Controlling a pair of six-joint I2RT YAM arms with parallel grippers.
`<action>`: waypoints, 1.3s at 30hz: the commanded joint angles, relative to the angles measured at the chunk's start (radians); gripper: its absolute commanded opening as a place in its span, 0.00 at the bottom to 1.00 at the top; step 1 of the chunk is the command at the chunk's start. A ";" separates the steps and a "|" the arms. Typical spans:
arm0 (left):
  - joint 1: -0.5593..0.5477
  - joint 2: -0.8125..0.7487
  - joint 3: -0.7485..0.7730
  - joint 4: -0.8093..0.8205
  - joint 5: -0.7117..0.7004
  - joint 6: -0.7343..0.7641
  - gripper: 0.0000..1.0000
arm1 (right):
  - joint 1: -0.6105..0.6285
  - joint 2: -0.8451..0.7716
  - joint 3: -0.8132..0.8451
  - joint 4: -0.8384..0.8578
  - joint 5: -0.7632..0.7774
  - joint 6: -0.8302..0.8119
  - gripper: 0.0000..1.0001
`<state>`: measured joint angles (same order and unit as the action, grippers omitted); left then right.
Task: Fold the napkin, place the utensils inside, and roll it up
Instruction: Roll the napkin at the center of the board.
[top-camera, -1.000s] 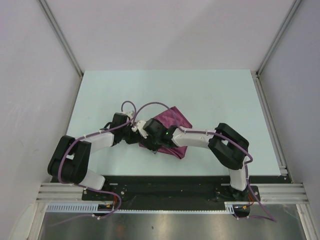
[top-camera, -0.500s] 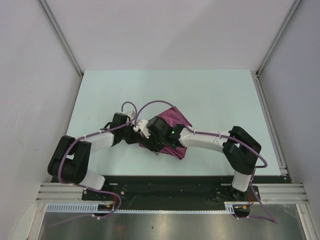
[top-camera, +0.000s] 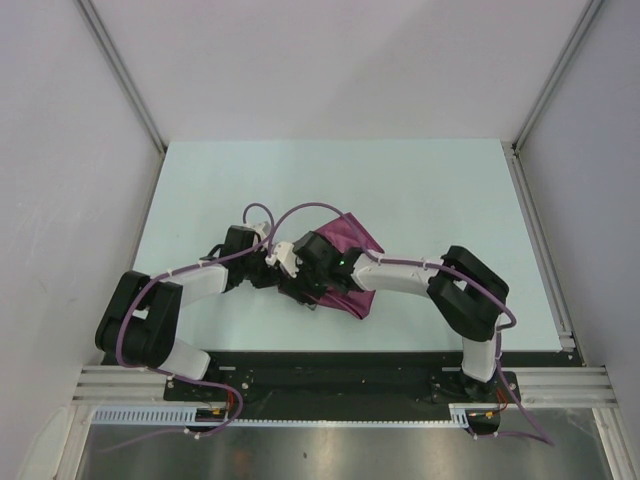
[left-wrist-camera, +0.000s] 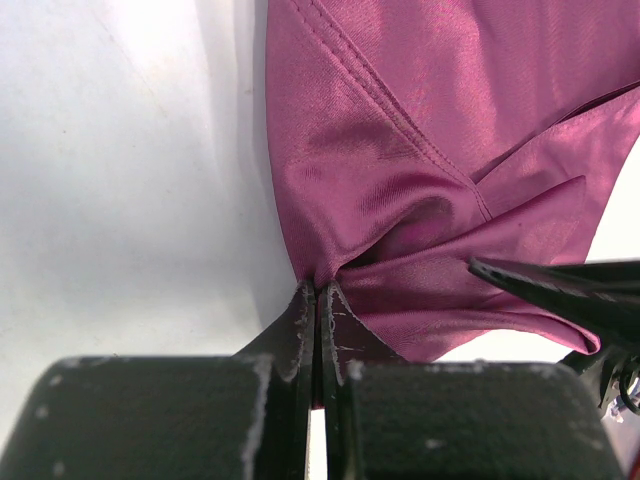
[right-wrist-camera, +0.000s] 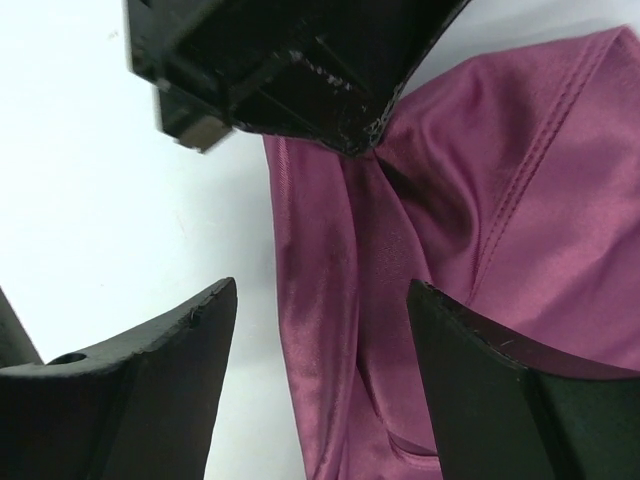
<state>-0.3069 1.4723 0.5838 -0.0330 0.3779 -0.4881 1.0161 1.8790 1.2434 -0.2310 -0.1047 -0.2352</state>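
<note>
My left claw (left-wrist-camera: 318, 295) is closed, its two fingers pressed together on a pinch of the napkin (left-wrist-camera: 400, 150) at the cloth's left edge. In the left wrist view the fabric bunches into folds that fan out from that pinch. A stitched hem runs diagonally across the panel above.

My right claw (right-wrist-camera: 322, 300) stands wide open just beside the left one, with nothing between its fingers but air and the cloth below. One of its fingers (right-wrist-camera: 150, 370) sits over bare worktop, the other over the plum fabric. I cannot tell whether either one touches what lies beneath. From the right wrist, the tip of the left claw shows at the top of the view, pinching the gathered edge. From the left wrist, a dark part of the right claw comes in from the right, over the cloth.

From above, both arms reach inward and meet over the left part of the napkin (top-camera: 350, 240). The cloth lies rumpled and partly folded on the pale worktop (top-camera: 430, 190), about midway between its left and right edges and nearer the near edge than the far one. My right arm crosses over its right part.
</note>
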 joint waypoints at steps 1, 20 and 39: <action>0.002 -0.001 0.027 -0.016 0.018 0.022 0.00 | -0.025 0.032 0.024 0.004 -0.059 -0.009 0.74; 0.002 -0.027 0.025 0.022 0.033 -0.010 0.00 | -0.033 0.088 0.010 -0.136 0.011 0.140 0.49; 0.042 -0.300 -0.143 0.111 -0.019 -0.044 0.70 | -0.152 0.227 0.120 -0.327 -0.593 0.114 0.17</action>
<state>-0.2737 1.2205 0.4976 0.0036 0.3302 -0.5190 0.8646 2.0117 1.3441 -0.3771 -0.4519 -0.1116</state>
